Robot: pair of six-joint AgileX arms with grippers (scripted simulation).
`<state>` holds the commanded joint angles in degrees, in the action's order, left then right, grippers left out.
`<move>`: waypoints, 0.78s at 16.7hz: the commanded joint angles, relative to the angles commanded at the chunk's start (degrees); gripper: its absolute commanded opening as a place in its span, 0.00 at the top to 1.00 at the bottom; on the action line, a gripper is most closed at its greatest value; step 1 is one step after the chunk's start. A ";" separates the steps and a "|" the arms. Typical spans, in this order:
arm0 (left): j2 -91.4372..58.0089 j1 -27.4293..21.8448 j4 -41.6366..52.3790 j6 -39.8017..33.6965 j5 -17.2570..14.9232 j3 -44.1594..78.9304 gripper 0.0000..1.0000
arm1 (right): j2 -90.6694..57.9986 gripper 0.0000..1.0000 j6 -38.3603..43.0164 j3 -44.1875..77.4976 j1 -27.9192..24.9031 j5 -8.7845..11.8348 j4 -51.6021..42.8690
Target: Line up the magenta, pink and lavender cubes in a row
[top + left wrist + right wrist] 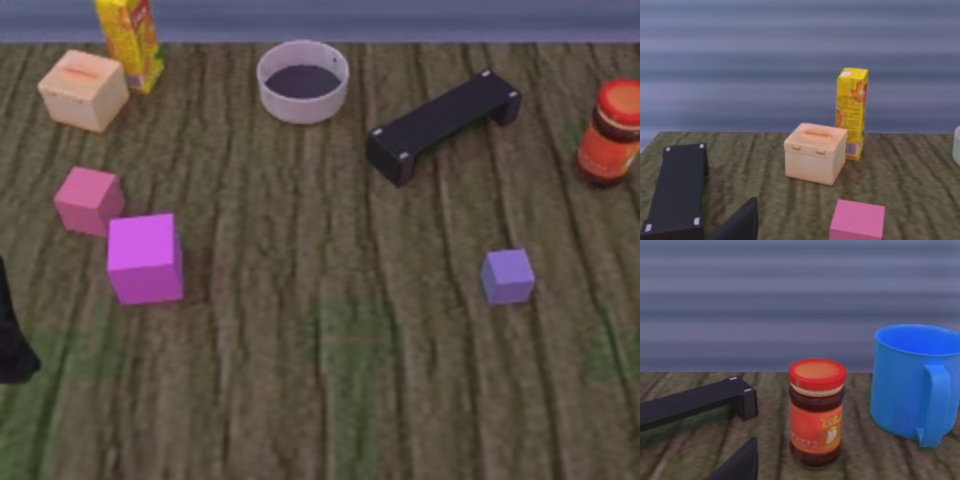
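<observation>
The large magenta cube point(145, 258) rests on the table at the left. Touching its far-left corner is the mid-sized pink cube point(88, 200), which the left wrist view shows close by point(857, 221). The small lavender cube point(507, 276) sits alone at the right of the table, well apart from the other two. My left gripper point(12, 345) hangs at the table's left edge, a little nearer than the magenta cube and holding nothing. My right gripper is out of the top view; only a dark piece of it point(739, 465) shows in the right wrist view, short of a jar.
At the back left stand a peach box point(84, 90) and a yellow carton point(130, 40). A white bowl point(303, 80) is at the back middle, a black bench-shaped block point(440, 122) to its right, and a red-lidded jar point(610, 132) at the far right. A blue mug point(915, 382) stands beside the jar.
</observation>
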<state>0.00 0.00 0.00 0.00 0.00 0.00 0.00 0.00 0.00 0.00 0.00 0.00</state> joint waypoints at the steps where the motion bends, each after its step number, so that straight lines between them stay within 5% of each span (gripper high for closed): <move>1: 0.00 0.00 0.00 0.00 0.00 0.00 0.00 | 0.00 0.00 0.00 0.00 0.00 0.00 0.00; 7: 0.00 0.00 0.00 0.00 0.00 0.00 0.00 | -8.95 0.00 1.39 8.63 -2.01 -0.02 -5.77; 13: 0.00 0.00 0.00 0.00 0.00 0.00 0.00 | -38.73 0.00 5.10 32.34 -7.58 0.10 -22.08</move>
<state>0.00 0.00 0.00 0.00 0.00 0.00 -38.73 5.10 32.34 -7.58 0.10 -22.08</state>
